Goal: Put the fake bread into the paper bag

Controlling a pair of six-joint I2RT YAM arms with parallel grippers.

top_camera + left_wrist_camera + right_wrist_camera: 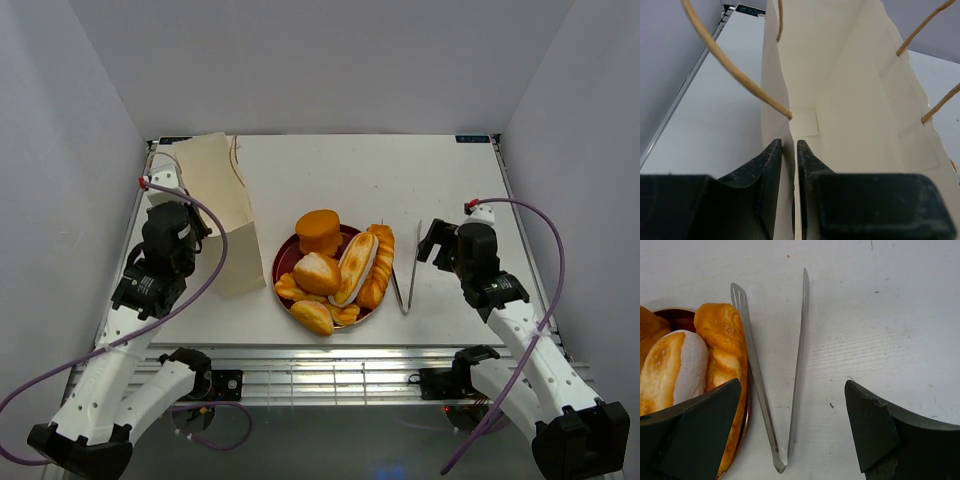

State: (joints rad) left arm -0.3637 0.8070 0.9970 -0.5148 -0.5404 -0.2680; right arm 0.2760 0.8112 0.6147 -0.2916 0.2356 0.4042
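While the left gripper (789, 152) pinches a side wall of the paper bag (222, 205), its two dark fingers (767, 170) stand narrow with only the sheet of paper between them. That bag stands upright near the table's (450, 180) far left corner, close to the left edge, mouth open upward. From the left wrist view its pale inside is visible and holds no bread. Thin tan string handles (735, 70) loop up from its rim on both sides.

All of the fake bread (335, 270) lies heaped on a dark red plate (281, 262), which sits about midway between the left and right edges and nearer the near edge than the far one. A thick round bun (319, 230) is on the far side of the heap. A cream-striped loaf (357, 265) lies lengthwise in the middle with a long golden loaf (380, 265) along the plate's right rim. An oval roll (317, 272) rests left of the striped loaf, and smaller pieces crowd the near rim.

Metal tongs (755, 365) lie flat on the table just right of the plate. Their joint points to the near edge and the two arms spread toward the far edge. Whether the left arm touches the golden loaf I cannot tell.

Above the tongs hangs the right gripper (792, 390), fingers spread wide and holding nothing, one on each side of the tongs as seen from its own wrist
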